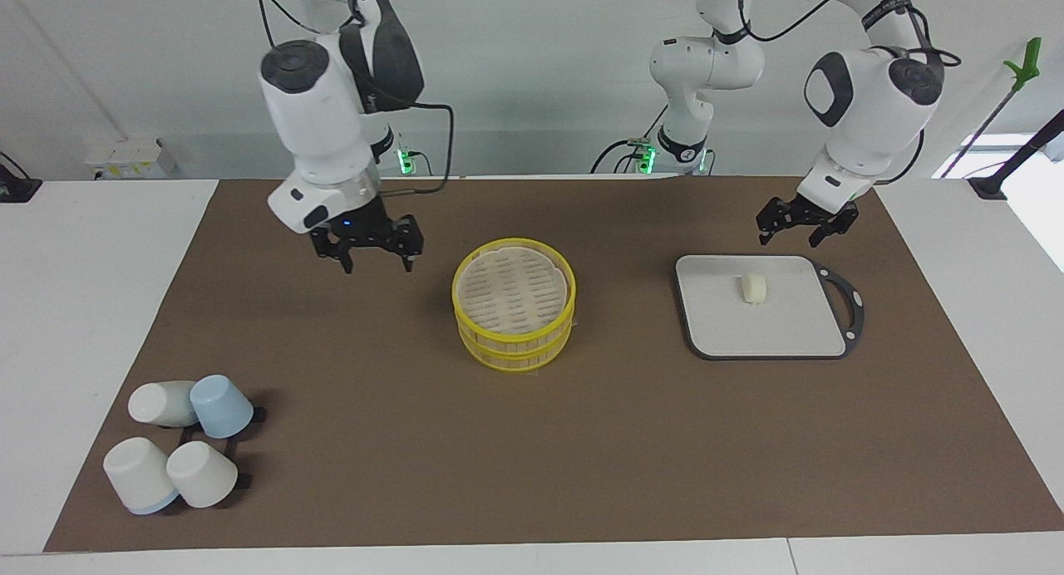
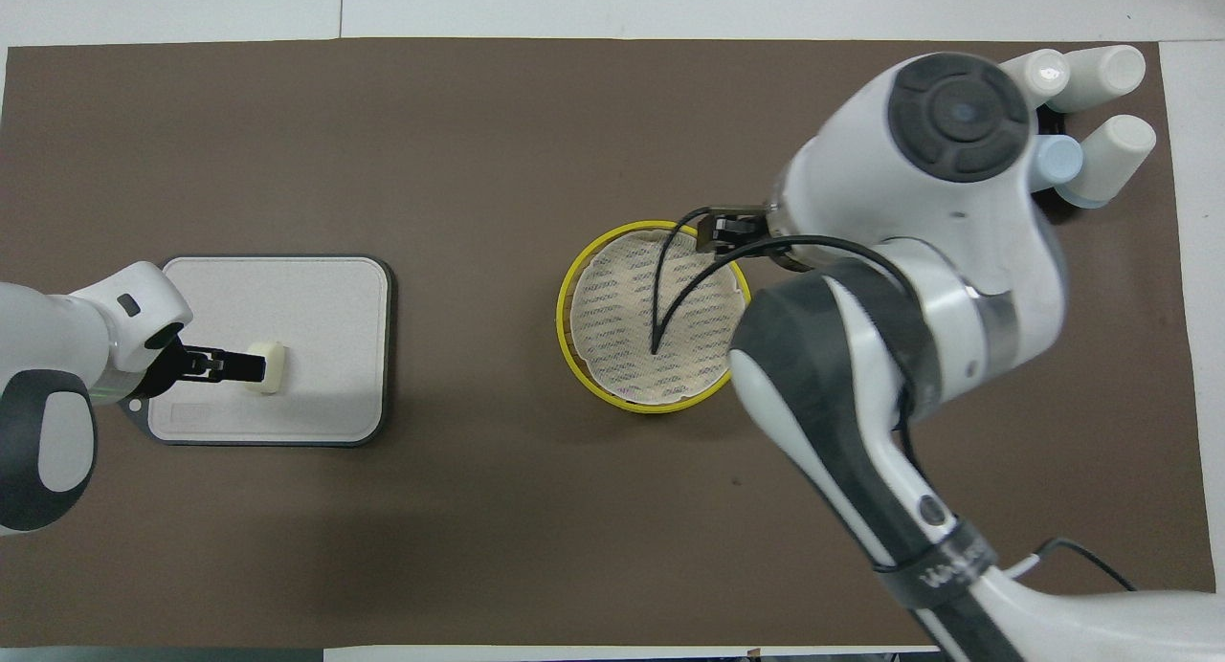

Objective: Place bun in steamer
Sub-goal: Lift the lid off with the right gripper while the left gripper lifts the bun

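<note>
A brown mat (image 1: 532,442) covers a white table before a pale wall. The bun (image 1: 754,289) lies on a grey-rimmed board (image 1: 748,330), apart from the steamer (image 1: 514,303) at mid-mat. Left gripper (image 1: 805,226) hangs spread above the board's edge; right gripper (image 1: 376,255), spread, hangs beside the steamer.

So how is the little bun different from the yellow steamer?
The bun is tiny, cream-white and solid; the steamer is far bigger, yellow and slatted, two tiers high. The bun lies on the grey-rimmed board toward the left arm's end; the steamer stands on the brown mat mid-table. Both look rounded, and no gripper touches either.
</note>
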Controlling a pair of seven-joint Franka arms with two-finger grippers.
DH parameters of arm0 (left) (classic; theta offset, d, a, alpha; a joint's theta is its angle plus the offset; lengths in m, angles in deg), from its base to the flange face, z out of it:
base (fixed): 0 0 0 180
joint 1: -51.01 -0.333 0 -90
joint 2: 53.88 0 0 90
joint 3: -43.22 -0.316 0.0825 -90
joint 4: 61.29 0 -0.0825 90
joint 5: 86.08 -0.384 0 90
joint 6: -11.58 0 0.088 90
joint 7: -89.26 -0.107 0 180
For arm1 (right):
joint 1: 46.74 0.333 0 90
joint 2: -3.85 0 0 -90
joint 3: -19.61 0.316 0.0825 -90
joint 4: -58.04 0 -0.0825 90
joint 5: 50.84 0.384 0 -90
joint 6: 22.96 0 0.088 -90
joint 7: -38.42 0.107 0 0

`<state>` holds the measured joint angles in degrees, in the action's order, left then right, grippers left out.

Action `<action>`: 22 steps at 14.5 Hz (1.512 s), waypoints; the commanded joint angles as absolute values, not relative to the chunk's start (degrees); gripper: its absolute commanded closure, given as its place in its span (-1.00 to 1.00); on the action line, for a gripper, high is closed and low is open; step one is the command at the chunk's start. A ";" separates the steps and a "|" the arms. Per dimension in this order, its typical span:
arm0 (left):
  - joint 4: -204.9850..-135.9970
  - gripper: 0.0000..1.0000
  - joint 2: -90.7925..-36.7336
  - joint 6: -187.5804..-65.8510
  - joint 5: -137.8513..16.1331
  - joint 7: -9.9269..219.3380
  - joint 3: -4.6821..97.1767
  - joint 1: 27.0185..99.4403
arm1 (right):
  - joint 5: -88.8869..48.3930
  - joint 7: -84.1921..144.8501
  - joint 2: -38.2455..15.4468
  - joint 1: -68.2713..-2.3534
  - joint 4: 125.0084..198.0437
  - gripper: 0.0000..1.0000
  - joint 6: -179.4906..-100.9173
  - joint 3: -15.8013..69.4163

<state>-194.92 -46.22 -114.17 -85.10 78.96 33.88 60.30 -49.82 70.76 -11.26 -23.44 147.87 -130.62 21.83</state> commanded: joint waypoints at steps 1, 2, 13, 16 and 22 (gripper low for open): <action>-198.57 -1.00 -48.77 -121.38 -86.17 76.26 33.73 60.51 | -49.61 79.52 -20.12 -17.93 136.72 -0.96 -129.22 21.37; -198.58 -1.00 -50.17 -122.53 -86.17 76.25 33.73 60.59 | -49.87 83.12 -22.32 -15.30 134.87 -0.96 -129.22 21.19; -199.81 -0.42 -54.49 -129.31 -86.08 73.27 33.82 60.07 | -51.45 86.14 -27.70 -7.45 136.08 -0.96 -137.65 21.36; -199.90 0.38 -54.49 -128.96 -86.08 73.27 33.82 60.15 | -51.54 85.88 -27.61 -7.45 138.10 -0.96 -137.48 21.36; -196.66 0.49 -54.84 -124.85 -85.65 73.62 33.90 60.33 | -51.80 86.05 -27.17 -7.28 138.89 -0.02 -135.19 21.28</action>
